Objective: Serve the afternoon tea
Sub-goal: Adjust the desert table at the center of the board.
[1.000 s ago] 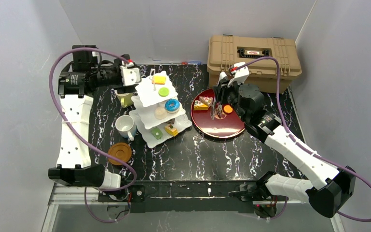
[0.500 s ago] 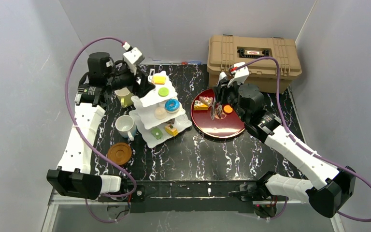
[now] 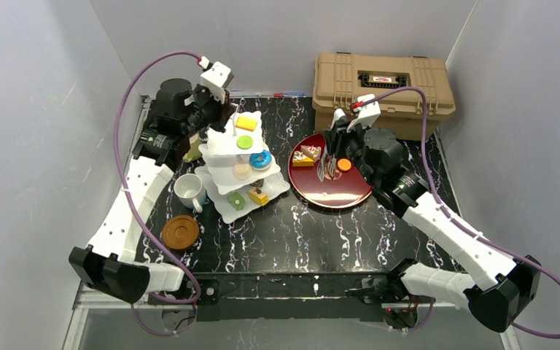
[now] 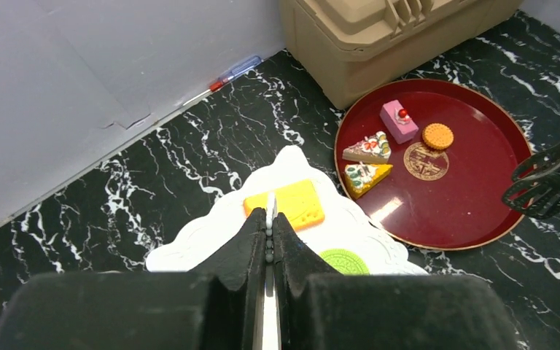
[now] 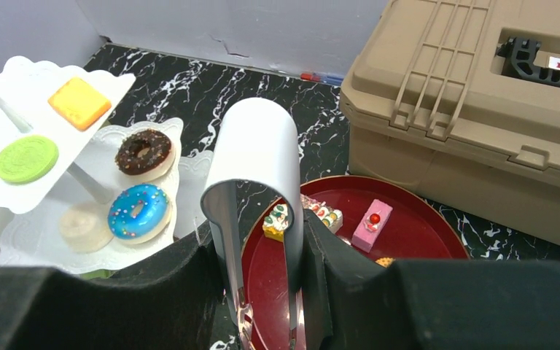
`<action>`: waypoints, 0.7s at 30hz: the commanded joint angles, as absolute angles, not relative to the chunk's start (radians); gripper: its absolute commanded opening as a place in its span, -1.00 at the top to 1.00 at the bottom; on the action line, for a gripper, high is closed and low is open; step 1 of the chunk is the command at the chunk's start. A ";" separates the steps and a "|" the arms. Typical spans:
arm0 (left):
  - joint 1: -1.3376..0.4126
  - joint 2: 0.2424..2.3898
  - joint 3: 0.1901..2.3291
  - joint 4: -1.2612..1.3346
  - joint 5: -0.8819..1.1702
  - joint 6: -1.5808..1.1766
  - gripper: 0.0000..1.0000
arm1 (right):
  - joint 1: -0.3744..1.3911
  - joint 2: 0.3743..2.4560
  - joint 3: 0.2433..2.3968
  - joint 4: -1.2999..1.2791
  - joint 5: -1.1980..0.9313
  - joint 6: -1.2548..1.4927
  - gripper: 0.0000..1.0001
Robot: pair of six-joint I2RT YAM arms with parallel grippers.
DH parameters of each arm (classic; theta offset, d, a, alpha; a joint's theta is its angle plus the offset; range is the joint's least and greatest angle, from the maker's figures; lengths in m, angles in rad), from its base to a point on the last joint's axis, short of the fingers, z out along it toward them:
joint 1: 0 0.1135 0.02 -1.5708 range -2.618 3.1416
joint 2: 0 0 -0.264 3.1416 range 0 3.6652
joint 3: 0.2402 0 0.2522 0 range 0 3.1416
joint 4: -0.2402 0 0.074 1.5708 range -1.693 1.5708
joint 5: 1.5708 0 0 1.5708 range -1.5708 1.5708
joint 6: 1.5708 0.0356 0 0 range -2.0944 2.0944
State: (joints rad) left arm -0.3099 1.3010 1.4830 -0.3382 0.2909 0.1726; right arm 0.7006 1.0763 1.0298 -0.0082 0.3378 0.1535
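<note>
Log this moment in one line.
left end effector: shut on stand | right end effector: gripping tongs over tray | tray: four pastries

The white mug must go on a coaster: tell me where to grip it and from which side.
Take the white mug by its rim from above, one jaw inside and one outside, at its left wall. It stands upright, mouth open upward; its handle sits near-right and the cake stand crowds its right, so the left is probably freest.
</note>
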 commanded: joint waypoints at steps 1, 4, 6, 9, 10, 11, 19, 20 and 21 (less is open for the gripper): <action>-0.379 1.302 1.485 -0.313 0.124 0.219 1.00 | 0.695 1.030 1.020 0.041 0.355 0.156 0.59; -0.424 1.315 1.512 -0.298 -0.057 0.222 1.00 | 0.695 1.029 1.012 0.047 0.352 0.158 0.59; -0.434 1.330 1.551 -0.287 -0.148 0.196 1.00 | 0.695 1.031 1.011 0.048 0.349 0.158 0.59; -0.439 1.366 1.636 -0.309 -0.260 0.156 1.00 | 0.695 1.036 1.013 0.052 0.343 0.156 0.59; -0.439 1.379 1.665 -0.325 -0.300 0.143 1.00 | 0.695 1.037 1.014 0.053 0.341 0.155 0.59; -0.441 1.389 1.704 -0.342 -0.322 0.128 1.00 | 0.695 1.040 1.016 0.054 0.340 0.154 0.59; -0.461 1.380 1.743 -0.317 -0.402 0.096 1.00 | 0.692 1.044 1.019 0.054 0.331 0.146 0.59; -0.463 1.375 1.730 -0.306 -0.403 0.098 1.00 | 0.692 1.044 1.018 0.054 0.329 0.147 0.59; -0.465 1.372 1.719 -0.304 -0.406 0.092 1.00 | 0.692 1.042 1.016 0.054 0.328 0.147 0.59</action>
State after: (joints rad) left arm -0.4492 1.4433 1.6962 -0.4118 -0.3332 0.1059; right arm 0.6994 1.0534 1.0157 -0.0063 0.3347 0.1532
